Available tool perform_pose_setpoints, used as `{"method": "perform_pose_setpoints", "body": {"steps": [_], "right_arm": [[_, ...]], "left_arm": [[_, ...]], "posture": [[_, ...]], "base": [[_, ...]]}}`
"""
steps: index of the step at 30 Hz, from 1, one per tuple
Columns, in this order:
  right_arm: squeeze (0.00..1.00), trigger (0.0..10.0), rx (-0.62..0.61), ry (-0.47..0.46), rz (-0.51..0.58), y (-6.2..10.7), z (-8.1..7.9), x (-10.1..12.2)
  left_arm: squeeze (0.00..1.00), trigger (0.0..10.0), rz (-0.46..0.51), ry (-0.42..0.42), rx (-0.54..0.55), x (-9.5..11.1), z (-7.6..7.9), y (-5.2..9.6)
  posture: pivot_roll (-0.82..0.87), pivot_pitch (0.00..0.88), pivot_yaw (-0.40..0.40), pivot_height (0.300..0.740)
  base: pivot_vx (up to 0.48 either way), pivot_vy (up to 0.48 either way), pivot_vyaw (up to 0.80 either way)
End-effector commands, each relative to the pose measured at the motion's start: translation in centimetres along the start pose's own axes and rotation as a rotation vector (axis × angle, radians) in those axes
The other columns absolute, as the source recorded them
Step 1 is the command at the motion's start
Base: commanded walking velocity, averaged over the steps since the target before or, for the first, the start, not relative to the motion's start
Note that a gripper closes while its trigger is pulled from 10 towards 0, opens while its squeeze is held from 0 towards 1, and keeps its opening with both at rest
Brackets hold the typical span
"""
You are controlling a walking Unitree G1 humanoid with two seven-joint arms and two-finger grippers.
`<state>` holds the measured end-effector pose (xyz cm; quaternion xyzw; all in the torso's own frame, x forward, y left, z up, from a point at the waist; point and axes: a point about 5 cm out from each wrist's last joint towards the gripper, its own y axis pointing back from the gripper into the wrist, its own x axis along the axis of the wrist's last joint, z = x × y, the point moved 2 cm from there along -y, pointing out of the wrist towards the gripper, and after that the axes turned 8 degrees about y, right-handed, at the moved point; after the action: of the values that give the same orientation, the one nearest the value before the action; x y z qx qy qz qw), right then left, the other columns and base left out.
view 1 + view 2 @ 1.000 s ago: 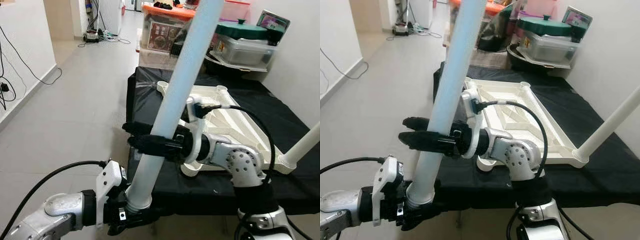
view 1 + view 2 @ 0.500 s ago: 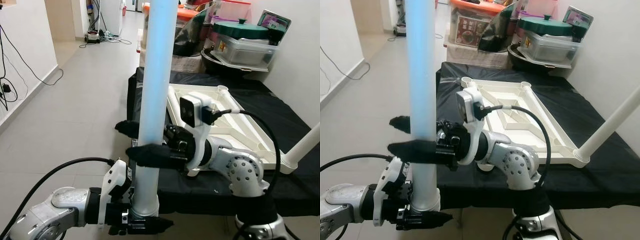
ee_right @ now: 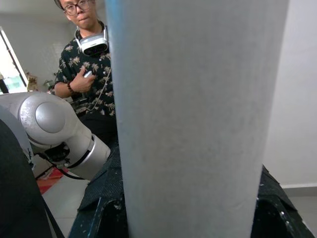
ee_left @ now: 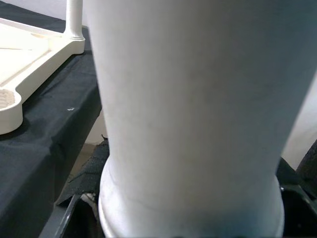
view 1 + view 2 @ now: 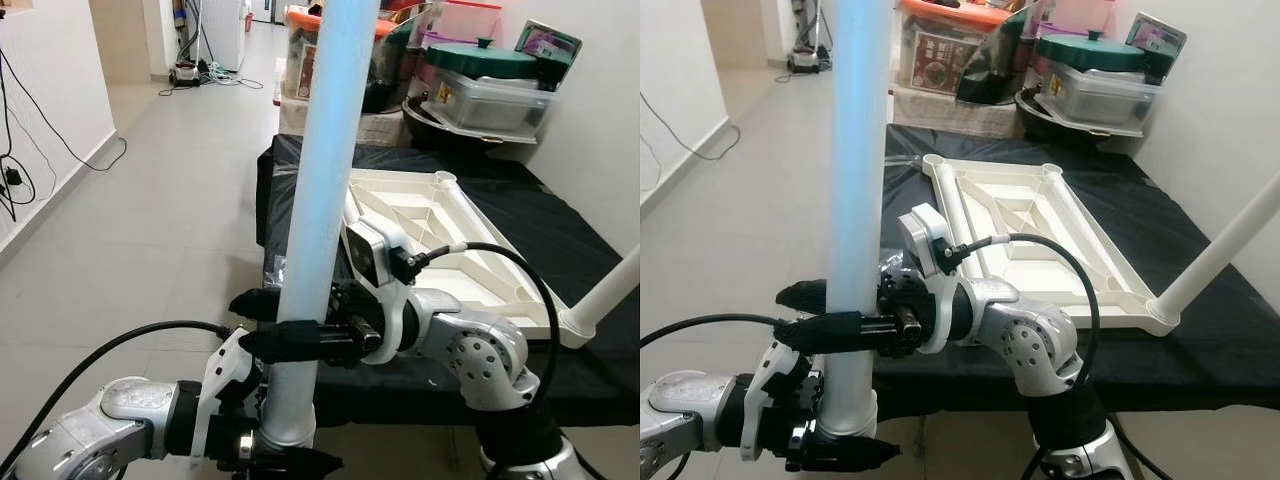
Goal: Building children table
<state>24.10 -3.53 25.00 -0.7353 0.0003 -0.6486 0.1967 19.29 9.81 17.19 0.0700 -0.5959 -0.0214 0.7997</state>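
Leg near-upright mid-frame, I hold it: left gripper pinching base, right gripper pinching above; empty tabletop socket lies upper right.

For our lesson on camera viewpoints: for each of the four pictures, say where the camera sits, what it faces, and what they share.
Left eye view: on the head, looking down at the table leg, both claws, and the upturned tabletop.
Right eye view: same scene, beside it.
Left wrist view: on the left arm, close on the leg's flared base.
Right wrist view: on the right arm, facing the leg, a person behind.
Shared: the leg.
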Motion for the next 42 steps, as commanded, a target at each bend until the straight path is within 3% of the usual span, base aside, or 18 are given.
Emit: {"method": "perform_pose_setpoints", "body": {"steps": [1,13,14,18,22,23,24,26,32,33,34,35,36,37,38,40,41,42], "right_arm": [[0.00,0.0,0.016,0.016,-0.007,-0.3,-0.1,0.0],[0.00,0.0,0.007,0.018,0.004,-0.1,-0.1,0.1],[0.00,0.0,-0.014,0.022,0.010,0.1,0.1,0.1],[0.00,0.0,-0.014,0.022,0.010,0.1,0.1,0.1],[0.00,0.0,-0.070,0.039,0.030,0.6,0.7,0.4],[0.00,0.0,-0.126,0.053,0.043,1.2,1.3,0.7],[0.00,0.0,-0.126,0.053,0.043,1.2,1.3,0.7],[0.00,0.0,-0.293,0.090,0.068,3.1,3.3,1.4],[0.00,0.0,-0.412,0.115,0.089,4.6,4.5,1.9],[0.00,0.0,-0.507,0.133,0.112,6.1,5.4,2.4],[0.00,0.0,-0.507,0.133,0.112,6.1,5.4,2.4],[0.00,0.0,-0.621,0.153,0.132,7.6,6.3,2.9],[0.00,0.0,-0.621,0.153,0.132,7.6,6.3,2.9],[0.00,0.0,-0.730,0.166,0.140,8.9,7.2,3.3],[0.00,0.0,-0.943,0.179,0.106,10.5,8.9,3.4],[0.00,0.0,-0.943,0.179,0.106,10.5,8.9,3.4],[0.00,0.0,-1.081,0.189,0.078,11.5,9.9,3.4],[0.00,0.0,-1.081,0.189,0.078,11.5,9.9,3.4]], "left_arm": [[0.00,10.0,-0.028,-0.008,-0.020,-0.1,0.4,-0.1],[0.00,10.0,-0.037,-0.019,-0.011,-0.2,0.2,0.2],[1.00,10.0,0.001,-0.030,0.034,0.1,-0.4,0.4],[1.00,10.0,0.001,-0.030,0.034,0.1,-0.4,0.4],[1.00,10.0,0.095,-0.038,0.131,1.2,-1.5,1.6],[1.00,10.0,0.130,-0.036,0.177,1.7,-1.7,2.6],[1.00,10.0,0.130,-0.036,0.177,1.7,-1.7,2.6],[1.00,10.0,0.175,-0.057,0.281,2.6,-1.7,4.6],[1.00,10.0,0.200,-0.085,0.368,3.0,-1.9,5.9],[0.00,10.0,0.227,-0.103,0.442,3.1,-2.1,6.7],[0.00,10.0,0.227,-0.103,0.442,3.1,-2.1,6.7],[0.00,10.0,0.253,-0.114,0.533,3.1,-2.5,7.5],[0.00,10.0,0.253,-0.114,0.533,3.1,-2.5,7.5],[0.00,10.0,0.261,-0.125,0.601,2.9,-2.9,8.1],[0.00,10.0,0.254,-0.142,0.732,2.5,-4.1,9.0],[0.00,10.0,0.254,-0.142,0.732,2.5,-4.1,9.0],[0.00,10.0,0.245,-0.152,0.814,2.3,-4.8,9.6],[0.00,10.0,0.245,-0.152,0.814,2.3,-4.8,9.6]], "posture": [[0.12,0.000,-0.137,0.740],[0.11,0.000,-0.129,0.740],[0.11,0.000,-0.127,0.740],[0.11,0.000,-0.127,0.740],[0.11,0.000,-0.124,0.740],[0.12,0.000,-0.127,0.740],[0.12,0.000,-0.127,0.740],[0.12,0.000,-0.127,0.740],[0.12,0.000,-0.126,0.740],[0.13,0.000,-0.132,0.740],[0.13,0.000,-0.132,0.740],[0.13,0.000,-0.132,0.740],[0.13,0.000,-0.132,0.740],[0.13,0.000,-0.131,0.740],[0.13,0.000,-0.128,0.740],[0.13,0.000,-0.128,0.740],[0.13,0.000,-0.128,0.740],[0.13,0.000,-0.128,0.740]], "base": [[0.000,0.000,0.00],[0.000,0.000,0.00],[0.000,0.000,0.00],[0.000,0.000,0.00],[0.000,0.000,0.00],[0.000,0.000,0.00],[0.000,0.000,0.00],[0.000,0.000,0.00],[0.000,0.000,0.00],[0.000,0.000,0.00],[0.000,0.000,0.00],[0.000,0.000,0.00],[0.000,0.000,0.00],[0.000,0.000,0.00],[0.000,0.000,0.00],[0.000,0.000,0.00],[0.000,0.000,0.00],[0.000,0.000,0.00]]}}
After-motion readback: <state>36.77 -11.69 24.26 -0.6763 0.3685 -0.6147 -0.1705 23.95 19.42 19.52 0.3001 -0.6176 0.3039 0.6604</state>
